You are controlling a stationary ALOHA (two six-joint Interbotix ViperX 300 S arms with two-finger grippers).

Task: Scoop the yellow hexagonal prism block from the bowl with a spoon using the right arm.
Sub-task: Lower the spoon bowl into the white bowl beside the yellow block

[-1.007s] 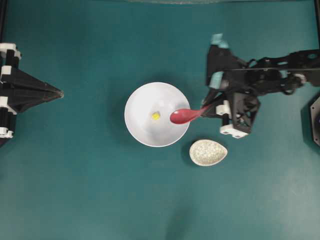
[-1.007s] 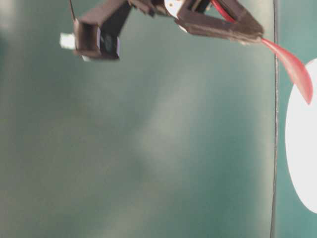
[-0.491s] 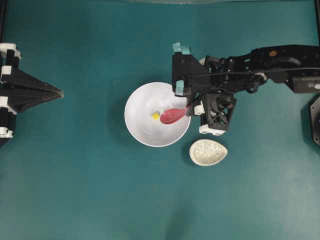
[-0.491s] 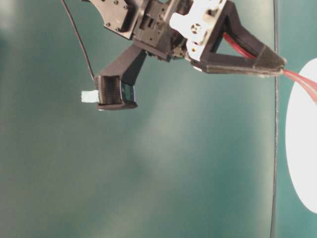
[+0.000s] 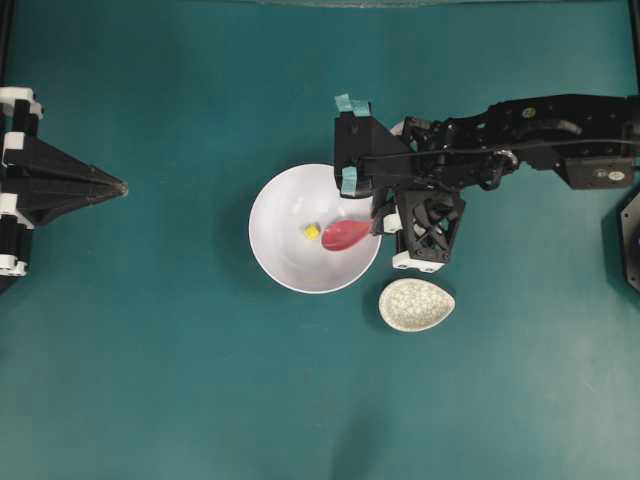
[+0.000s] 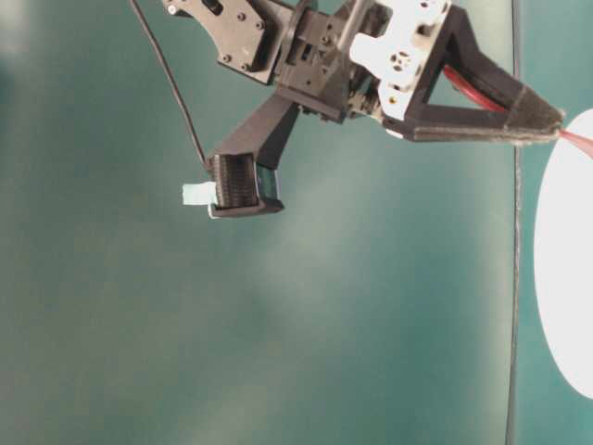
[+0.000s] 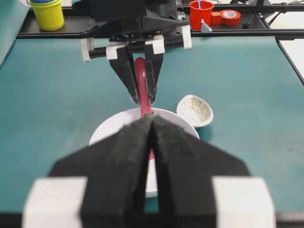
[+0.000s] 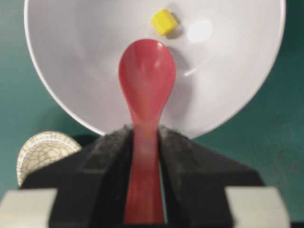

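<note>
The white bowl (image 5: 280, 240) sits mid-table with the tiny yellow hexagonal prism block (image 5: 312, 231) lying on its floor. My right gripper (image 5: 381, 224) is shut on the handle of the red-pink spoon (image 5: 346, 235), whose scoop reaches into the bowl just right of the block. In the right wrist view the scoop (image 8: 147, 71) points at the block (image 8: 164, 22), a short gap between them, inside the bowl (image 8: 71, 57). My left gripper (image 5: 118, 186) rests shut and empty at the far left, its tips (image 7: 152, 118) together.
A speckled spoon rest (image 5: 416, 304) lies just below-right of the bowl, under the right arm. In the left wrist view a yellow cup (image 7: 47, 13), a red cup (image 7: 199, 12) and a tape roll (image 7: 230, 16) stand beyond the table's far edge.
The right arm has moved left and lowered the spoon. Its scoop went from over the bowl's right rim into the bowl, close beside the yellow block. The left arm stayed still.
</note>
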